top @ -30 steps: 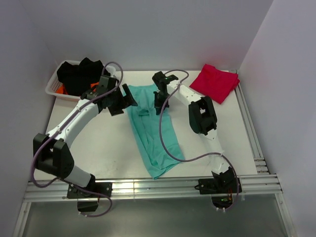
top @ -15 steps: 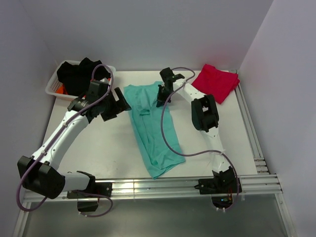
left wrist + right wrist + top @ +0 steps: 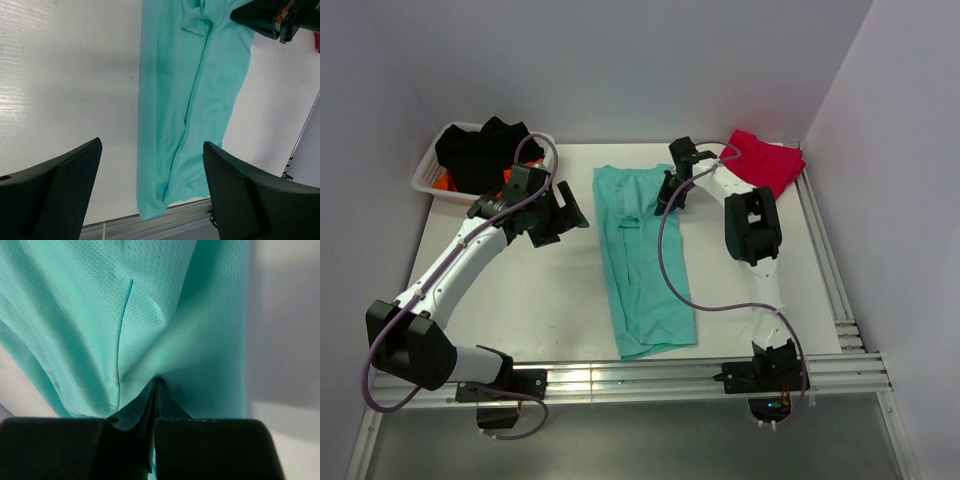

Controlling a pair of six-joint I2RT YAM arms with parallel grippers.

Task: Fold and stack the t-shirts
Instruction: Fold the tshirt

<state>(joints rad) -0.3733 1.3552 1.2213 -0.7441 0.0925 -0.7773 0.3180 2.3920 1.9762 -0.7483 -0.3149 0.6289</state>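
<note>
While the red t-shirt (image 3: 768,165) lies folded at the far right corner of the counter (image 3: 520,290), the teal t-shirt (image 3: 642,260) stretches mid-counter as a long, half-folded strip. Its upper right part sits in the right gripper (image 3: 669,196), jaws clenched on fabric. The left gripper (image 3: 558,212) hovers beside it, jaws released, empty. Crosswise folds and stacking likely remain.

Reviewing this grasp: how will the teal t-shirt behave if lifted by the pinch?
Likely floppy: the teal t-shirt puckers into folds at the shut right gripper. Probably light, since the knit looks thin. It would likely drape and trail, not hold shape.

Bright, even light; soft shadows.
</note>
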